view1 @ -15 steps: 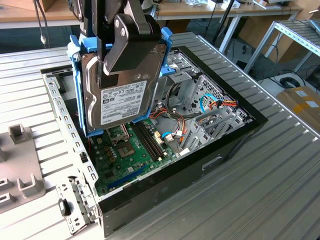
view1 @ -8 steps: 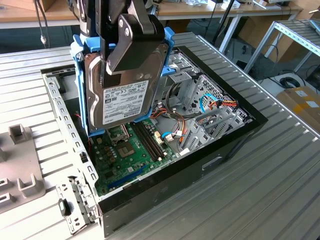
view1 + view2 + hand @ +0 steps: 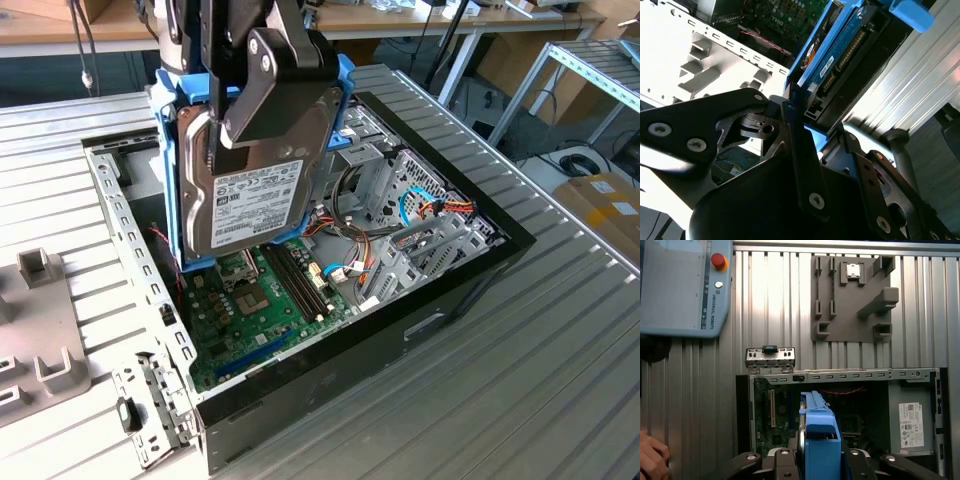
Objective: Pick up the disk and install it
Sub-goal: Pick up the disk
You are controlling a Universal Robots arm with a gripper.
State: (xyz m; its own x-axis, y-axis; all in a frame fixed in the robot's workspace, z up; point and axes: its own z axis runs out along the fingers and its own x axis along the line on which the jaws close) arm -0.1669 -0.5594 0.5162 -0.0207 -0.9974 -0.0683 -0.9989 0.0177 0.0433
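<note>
Pickup done: gripper clamped on the disk, held upright in the air above the open computer case, over its motherboard; not yet seated.

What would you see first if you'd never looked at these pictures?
The black gripper holds a grey disk in a blue frame, nearly upright, above an open computer case. Inside the case lies a green circuit board with coloured wires beside it.
</note>
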